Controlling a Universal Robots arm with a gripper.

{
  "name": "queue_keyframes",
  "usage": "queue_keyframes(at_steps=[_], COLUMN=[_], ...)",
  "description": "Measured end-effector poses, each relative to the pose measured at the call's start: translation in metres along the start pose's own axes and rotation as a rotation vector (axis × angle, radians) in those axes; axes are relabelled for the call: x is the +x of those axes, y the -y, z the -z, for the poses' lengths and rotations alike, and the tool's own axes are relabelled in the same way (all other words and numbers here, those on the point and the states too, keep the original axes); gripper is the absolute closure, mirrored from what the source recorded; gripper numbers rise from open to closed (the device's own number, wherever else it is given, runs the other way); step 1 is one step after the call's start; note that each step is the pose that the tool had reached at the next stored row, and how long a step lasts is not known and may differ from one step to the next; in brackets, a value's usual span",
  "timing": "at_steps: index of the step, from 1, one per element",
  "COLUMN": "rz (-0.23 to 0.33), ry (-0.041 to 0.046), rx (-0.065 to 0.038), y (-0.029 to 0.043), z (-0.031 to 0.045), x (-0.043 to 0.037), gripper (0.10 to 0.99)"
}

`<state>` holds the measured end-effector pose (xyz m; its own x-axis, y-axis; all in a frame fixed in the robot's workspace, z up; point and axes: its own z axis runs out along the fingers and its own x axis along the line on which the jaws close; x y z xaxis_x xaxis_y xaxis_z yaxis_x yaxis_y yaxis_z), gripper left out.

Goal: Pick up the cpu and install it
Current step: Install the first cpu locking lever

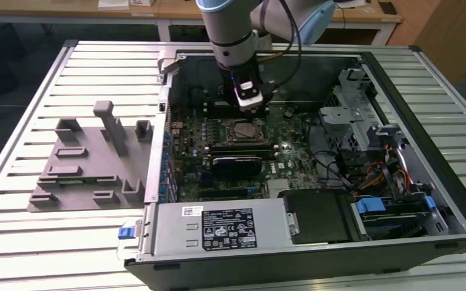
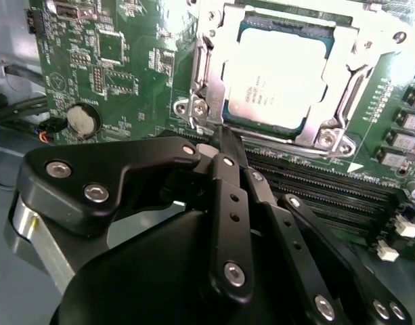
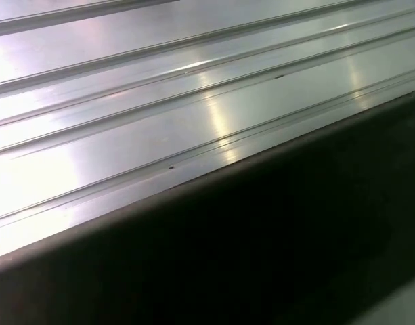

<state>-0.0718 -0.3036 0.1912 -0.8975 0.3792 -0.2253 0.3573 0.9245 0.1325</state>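
Note:
The cpu (image 2: 275,71) is a small silvery square chip lying flat inside the metal socket frame (image 2: 206,74) on the green motherboard (image 2: 112,61). In the exterior view the cpu (image 1: 240,130) sits mid-board inside the open computer case. My gripper (image 2: 224,135) has its black fingers drawn together with nothing between them, and its tip is right at the socket frame's edge beside the chip. Seen from outside, the gripper (image 1: 249,108) hangs just behind the socket, pointing down into the case.
A grey plastic fixture tray (image 1: 87,163) stands on the ribbed metal table (image 3: 193,101) on the exterior view's left. Inside the case are a black rectangular block (image 1: 235,165), a power supply (image 1: 216,227), a drive cage (image 1: 354,115) and memory slots (image 2: 315,183).

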Motion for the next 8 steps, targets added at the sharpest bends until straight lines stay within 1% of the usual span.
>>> queue_keyframes(at_steps=[8], rz=[-0.003], ry=[-0.0003], rx=[-0.001], y=[0.0015], z=[0.0004], x=[-0.0013], gripper=[0.980])
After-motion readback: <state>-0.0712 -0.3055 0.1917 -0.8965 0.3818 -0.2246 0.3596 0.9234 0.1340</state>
